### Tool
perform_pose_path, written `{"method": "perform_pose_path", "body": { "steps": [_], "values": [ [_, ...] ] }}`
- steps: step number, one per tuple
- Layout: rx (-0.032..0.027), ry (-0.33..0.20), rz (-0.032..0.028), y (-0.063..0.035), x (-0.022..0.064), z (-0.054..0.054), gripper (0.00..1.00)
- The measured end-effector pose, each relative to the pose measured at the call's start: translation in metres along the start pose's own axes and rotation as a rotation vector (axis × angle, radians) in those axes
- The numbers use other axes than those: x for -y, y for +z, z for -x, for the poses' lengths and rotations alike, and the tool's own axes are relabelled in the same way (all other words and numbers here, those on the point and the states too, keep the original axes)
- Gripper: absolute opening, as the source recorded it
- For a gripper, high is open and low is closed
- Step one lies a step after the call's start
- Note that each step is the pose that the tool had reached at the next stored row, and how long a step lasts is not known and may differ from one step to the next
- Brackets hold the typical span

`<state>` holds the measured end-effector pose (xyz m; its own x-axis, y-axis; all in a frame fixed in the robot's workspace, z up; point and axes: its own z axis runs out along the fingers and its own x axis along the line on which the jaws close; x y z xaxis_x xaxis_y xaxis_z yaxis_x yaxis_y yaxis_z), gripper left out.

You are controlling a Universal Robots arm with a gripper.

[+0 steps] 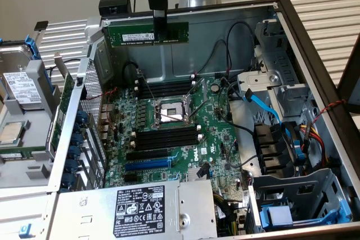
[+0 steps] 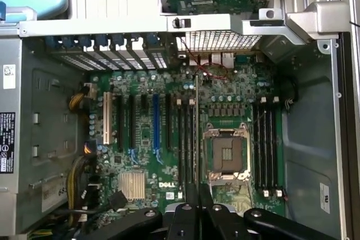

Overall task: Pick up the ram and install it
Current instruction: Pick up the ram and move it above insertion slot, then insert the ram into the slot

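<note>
The ram [image 1: 135,34] is a long green stick with a white label, held level in the air above the open computer case, over its back wall. My gripper [image 1: 160,31] comes down from above and is shut on the ram right of its middle. In the wrist view the ram [image 2: 195,133] appears edge-on as a thin strip running out from between my fingertips [image 2: 197,198], over the motherboard [image 2: 140,161] and lined up along the black memory slots [image 2: 183,139] beside the CPU socket [image 2: 228,153]. More memory slots [image 1: 166,89] lie on either side of the socket [image 1: 171,112].
A blue expansion slot [image 1: 147,164] lies near the silver power supply [image 1: 135,209]. Blue cables [image 1: 261,105] and drive bays [image 1: 292,217] fill the exterior view's right. A separate grey tray of loose parts stands outside the case at the exterior view's left.
</note>
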<state>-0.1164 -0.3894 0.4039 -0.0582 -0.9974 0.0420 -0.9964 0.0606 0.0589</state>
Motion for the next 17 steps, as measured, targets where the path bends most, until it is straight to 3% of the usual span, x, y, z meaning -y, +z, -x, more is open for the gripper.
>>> {"method": "perform_pose_path", "body": {
  "steps": [5, 17],
  "values": [
    [-0.0019, -0.007, -0.0199, 0.0008, 0.0005, 0.005, 0.12],
    [-0.0019, -0.007, -0.0216, 0.0076, 0.0053, 0.013, 0.12]
  ]
}}
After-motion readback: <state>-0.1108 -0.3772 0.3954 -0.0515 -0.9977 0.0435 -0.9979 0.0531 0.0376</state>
